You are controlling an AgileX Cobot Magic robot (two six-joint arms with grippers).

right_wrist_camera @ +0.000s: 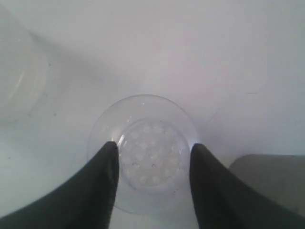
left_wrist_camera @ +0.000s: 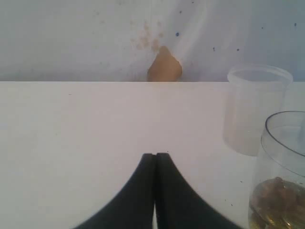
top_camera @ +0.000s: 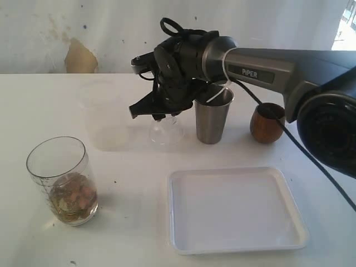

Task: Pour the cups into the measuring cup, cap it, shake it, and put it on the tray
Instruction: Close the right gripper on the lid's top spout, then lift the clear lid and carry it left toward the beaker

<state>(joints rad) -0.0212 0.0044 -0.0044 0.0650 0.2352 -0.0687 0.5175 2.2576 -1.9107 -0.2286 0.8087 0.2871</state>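
White desk (top_camera: pixel 133 183), plain, a few dark specks on it. Behind it a white wall (top_camera: pixel 111 33), stained and spotted. Tan patch (top_camera: pixel 80 57) of bare wall sits right at the desk's back edge. Bright glare (top_camera: pixel 346 25) at the exterior view's upper right, source unclear.

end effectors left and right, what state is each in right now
Left end effector: closed, holding nothing.
Right end effector: closed on the neck of the clear lid.
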